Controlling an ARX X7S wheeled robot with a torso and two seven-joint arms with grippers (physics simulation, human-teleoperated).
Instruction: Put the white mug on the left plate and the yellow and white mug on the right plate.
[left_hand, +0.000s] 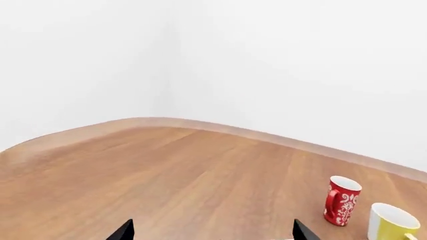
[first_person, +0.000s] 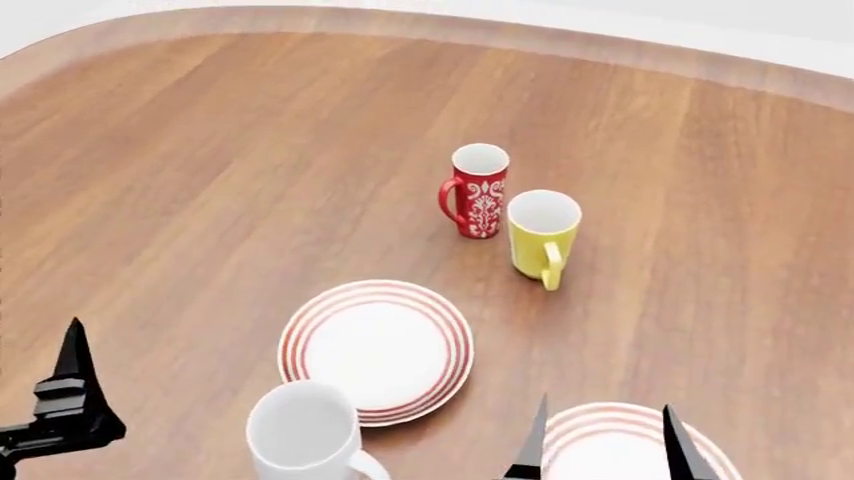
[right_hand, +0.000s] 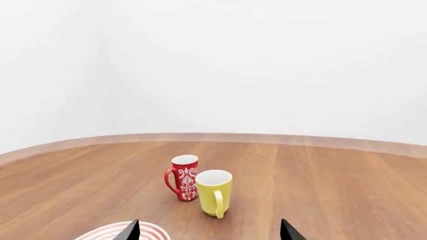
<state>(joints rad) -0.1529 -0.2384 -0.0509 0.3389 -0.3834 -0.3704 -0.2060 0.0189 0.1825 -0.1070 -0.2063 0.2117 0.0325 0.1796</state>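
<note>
Nearest, both grippers, left gripper (first_person: 60, 400) and right gripper (first_person: 601, 440), spread wide, empty. White mug (first_person: 304, 432) overlaps the left plate (first_person: 378, 345); right plate (first_person: 621, 445) nearby. Farther, yellow and white mug (first_person: 543, 235) beside red mug (first_person: 475, 190) on the table (first_person: 200, 180).

You see a table (first_person: 200, 180) of smooth, satin wood-grain with a paler rim. The white mug (first_person: 304, 435), at six o'clock from the left plate (first_person: 376, 348), looks like glossy glazed ceramic. The yellow and white mug (first_person: 542, 238) and red floral mug (first_person: 477, 190) look smooth too. Both plates appear glazed; the right plate (first_person: 607, 440) looks alike. The gripper fingers (first_person: 70, 395) look matt black.
</note>
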